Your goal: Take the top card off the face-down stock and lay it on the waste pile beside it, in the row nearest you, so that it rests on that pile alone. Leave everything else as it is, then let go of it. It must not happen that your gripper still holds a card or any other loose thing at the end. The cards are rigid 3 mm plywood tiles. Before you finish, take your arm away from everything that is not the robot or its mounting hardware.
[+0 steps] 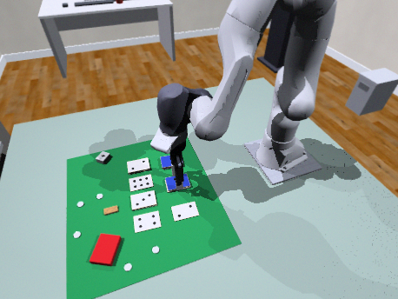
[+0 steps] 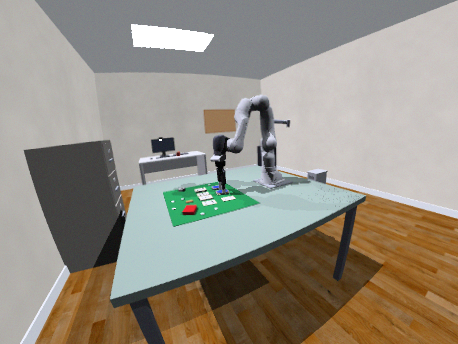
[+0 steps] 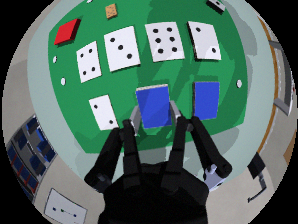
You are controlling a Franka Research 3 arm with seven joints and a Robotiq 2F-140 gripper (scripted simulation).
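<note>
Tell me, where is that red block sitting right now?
In the top view the red block lies flat near the front left corner of the green mat, among the white chips, well away from the cards.

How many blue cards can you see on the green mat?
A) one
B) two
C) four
B, because two blue cards lie on the green mat: one blue card just in front of the pincer and the other blue card beside it; all the other cards are white with black dots.

claw (image 3: 156,124) gripping blue card (image 3: 153,106), green mat (image 3: 166,10)
</note>
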